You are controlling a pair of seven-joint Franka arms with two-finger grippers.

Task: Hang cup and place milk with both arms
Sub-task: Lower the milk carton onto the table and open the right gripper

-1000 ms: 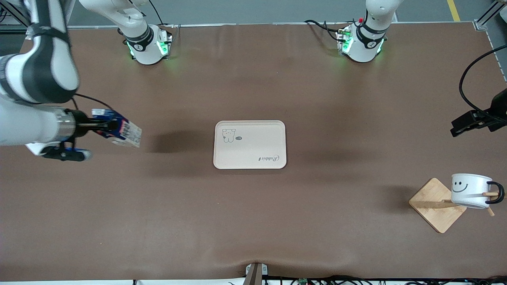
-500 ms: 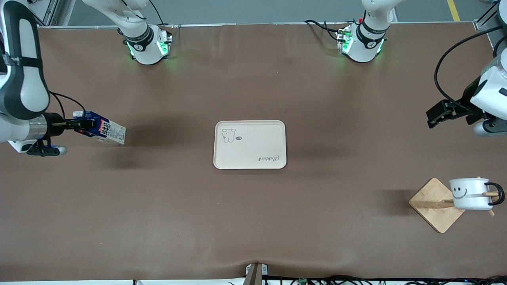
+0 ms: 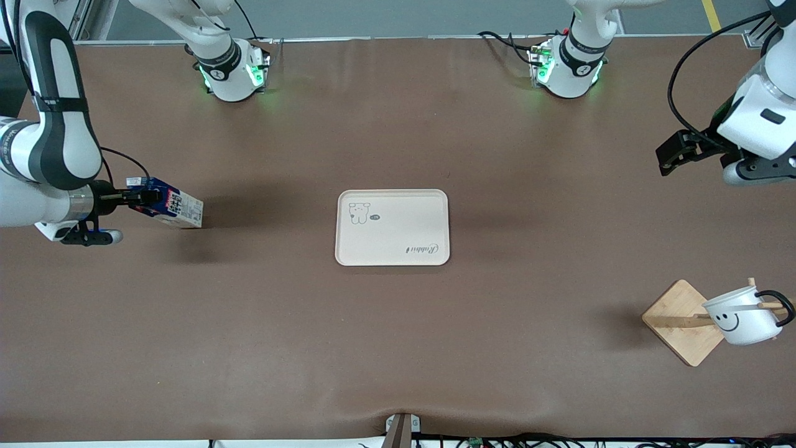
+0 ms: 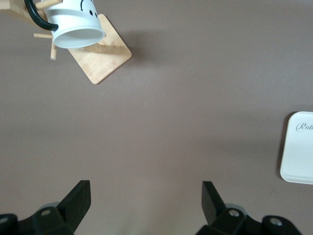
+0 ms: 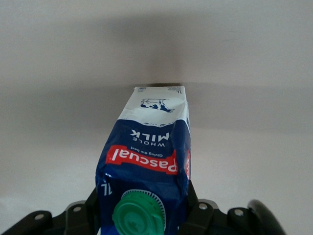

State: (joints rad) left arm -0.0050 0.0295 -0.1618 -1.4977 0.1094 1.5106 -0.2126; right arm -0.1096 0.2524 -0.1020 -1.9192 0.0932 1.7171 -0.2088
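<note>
At mid-left of the front view, the right gripper (image 3: 134, 198) clamps the tilted milk carton (image 3: 168, 210). The cup (image 3: 740, 316) hangs lower right; the left gripper (image 3: 668, 155) waits empty, fingers spread. The tilted carton may topple when released.

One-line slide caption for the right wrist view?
Right gripper clamps the milk near its green cap, carton tilted above brown table.

A wide table (image 3: 398, 348) with a plain brown cover carries a pale rectangular tray (image 3: 392, 228) at its middle, printed with a small bear. Toward the left arm's end, nearer the front camera, a square wooden stand base (image 3: 679, 311) rests flat on the cover, turned cornerwise.
</note>
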